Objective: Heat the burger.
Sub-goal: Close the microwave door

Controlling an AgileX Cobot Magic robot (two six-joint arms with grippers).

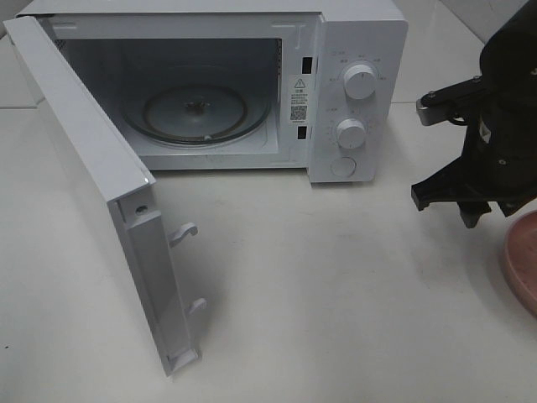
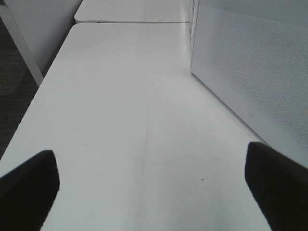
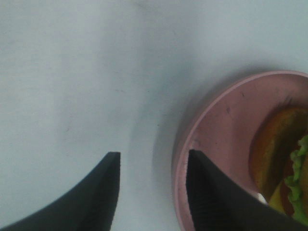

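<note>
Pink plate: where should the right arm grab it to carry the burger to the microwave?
Probably the raised rim of the pink plate on the side nearest the right gripper, coming in low from the table side, one jaw over the lip and one under. The burger sits further in, leaving that stretch of rim bare. The jaws hang apart just off that edge, holding nothing.

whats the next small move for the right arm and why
Probably slide the right gripper sideways until its fingers straddle the rim of the plate. They stand apart, holding nothing, one finger over the rim, with the burger on the plate and the microwave already open.
</note>
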